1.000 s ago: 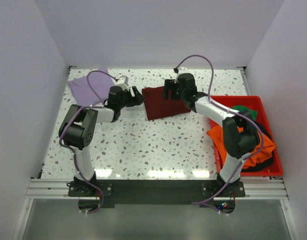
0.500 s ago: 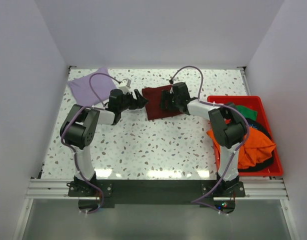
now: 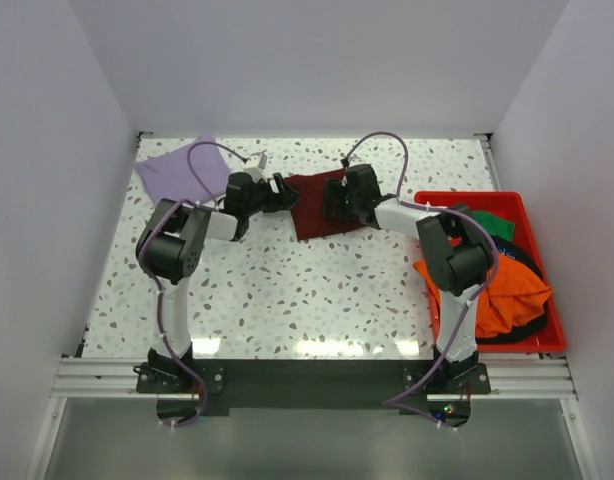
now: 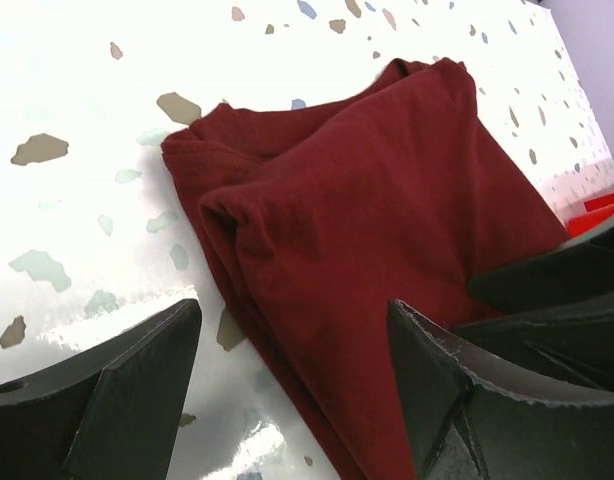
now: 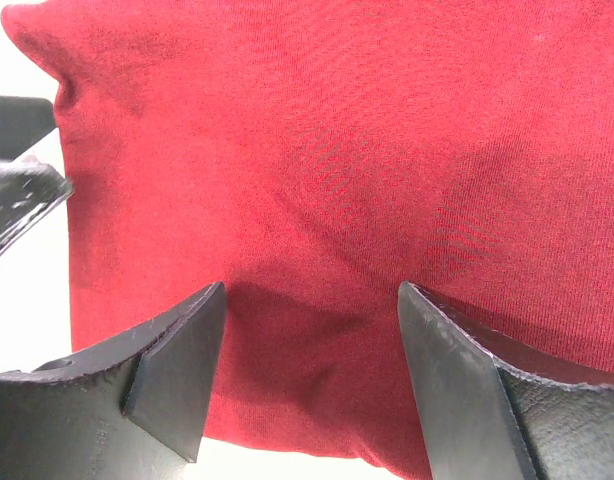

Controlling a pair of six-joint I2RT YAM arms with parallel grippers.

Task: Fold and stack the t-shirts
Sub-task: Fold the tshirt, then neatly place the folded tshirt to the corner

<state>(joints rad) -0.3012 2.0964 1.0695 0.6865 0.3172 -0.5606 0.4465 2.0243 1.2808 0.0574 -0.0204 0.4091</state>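
Our left gripper (image 4: 292, 318) and right gripper (image 5: 309, 298) gaped wide over the maroon t-shirt (image 3: 315, 214) (we judged each should pinch every layer).

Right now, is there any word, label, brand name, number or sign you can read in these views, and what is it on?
None can be read in any view.
The folded dark maroon cloth t-shirt shows only plain fabric, with no tag or print in sight.
The lavender cloth t-shirt, the red plastic bin, the orange cloth t-shirt in it and the speckled table show no lettering.
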